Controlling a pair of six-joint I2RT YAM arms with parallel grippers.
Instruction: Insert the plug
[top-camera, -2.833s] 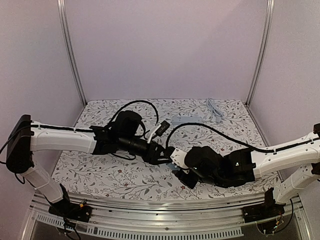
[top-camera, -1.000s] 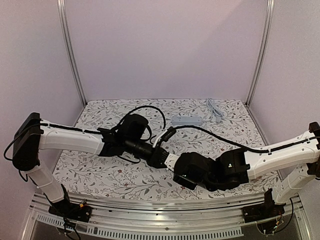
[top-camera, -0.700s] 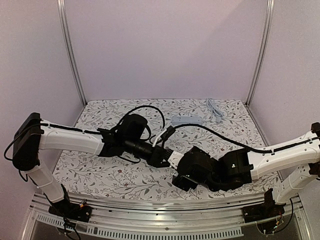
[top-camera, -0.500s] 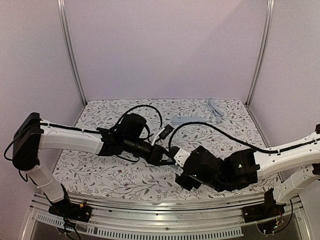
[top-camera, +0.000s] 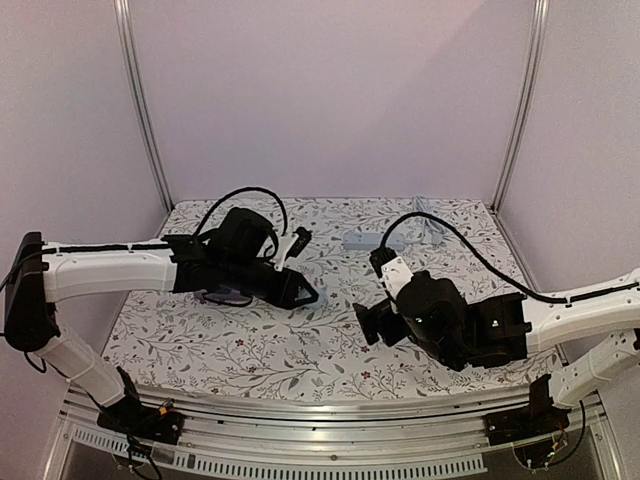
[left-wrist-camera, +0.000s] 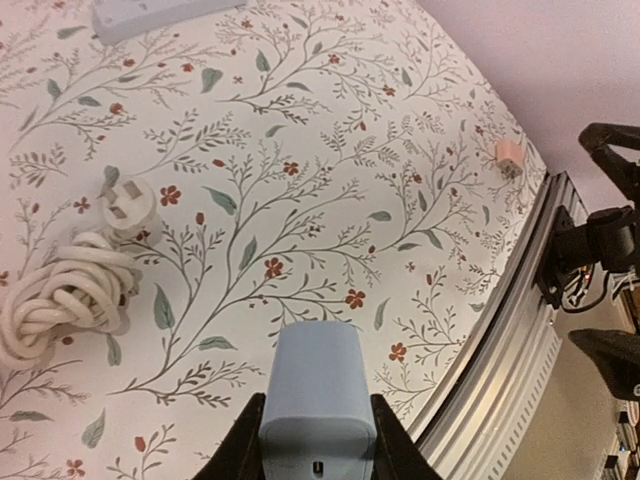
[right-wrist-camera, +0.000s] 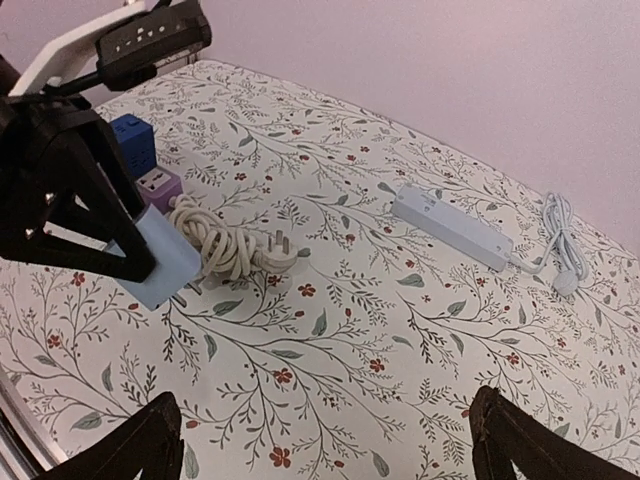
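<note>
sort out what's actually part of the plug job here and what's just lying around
For the job:
- light blue plug block, clamped in the left gripper
- white power strip, probably the target, with its cord

Lying about:
- coiled white cable with its plug
- blue cube adapter
- purple cube adapter
- small pink item near the table edge

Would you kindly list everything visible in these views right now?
pale blue adapter: 1, pale blue, gripped mid-air
power strip: 1, white, far side, with bundled lead
coiled cable with plug: 1, cream, left half
blue cube adapter: 1, blue, beside the coil
purple cube adapter: 1, purple, beside the blue one
small pink object: 1, pink, near the railed edge
tablecloth: 1, white floral, covering table
left end effector: 1, black, shut on the adapter
right end effector: 1, black, open, empty
</note>
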